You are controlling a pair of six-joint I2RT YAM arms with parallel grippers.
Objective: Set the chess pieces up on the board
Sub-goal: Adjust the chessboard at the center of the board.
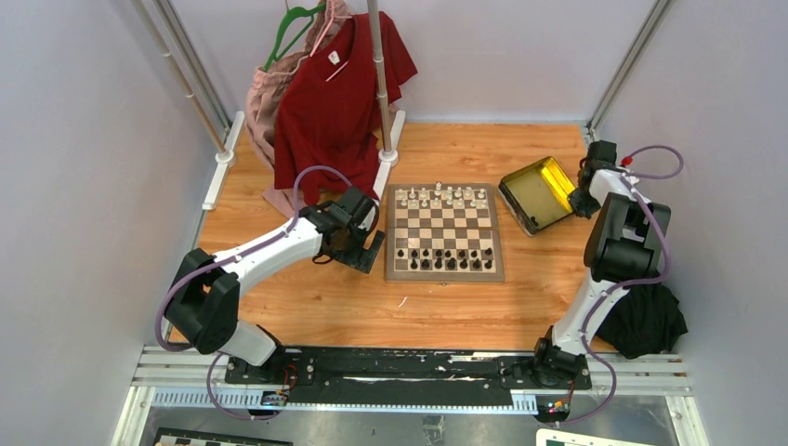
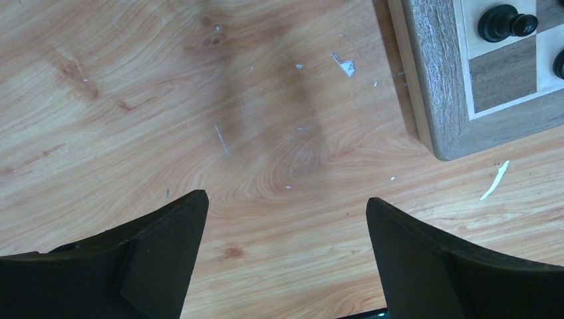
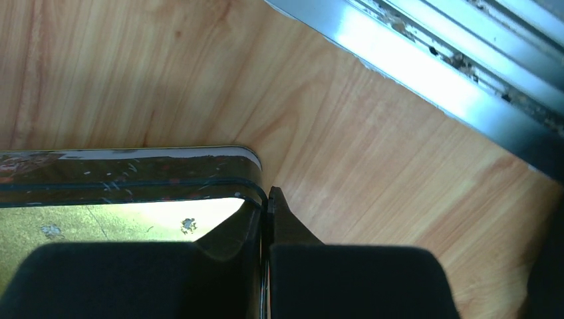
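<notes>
Left end effector [image 2: 286, 203] is hanging released over counter [image 2: 199, 100] beside board [image 2: 435, 80] corner; right end effector [image 3: 268, 199] is clenching yellow tray [image 3: 133, 169] wall.

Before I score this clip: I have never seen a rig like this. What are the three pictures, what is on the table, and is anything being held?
The machine is two robot arms, the left arm and the right arm, bolted at the table's near edge. Each ends in a two-finger tool. The wide picture looks down from above and behind them. The other two come from cameras on the wrists.

On the wooden table lies the board, with white pieces along its far side and black pieces along its near side. To its right sits a yellow tray.

The left tool is open and empty over bare wood beside the board's corner. The right tool is shut on the tray's rim.

At the back hang clothes, and a dark cloth lies by the right arm.
</notes>
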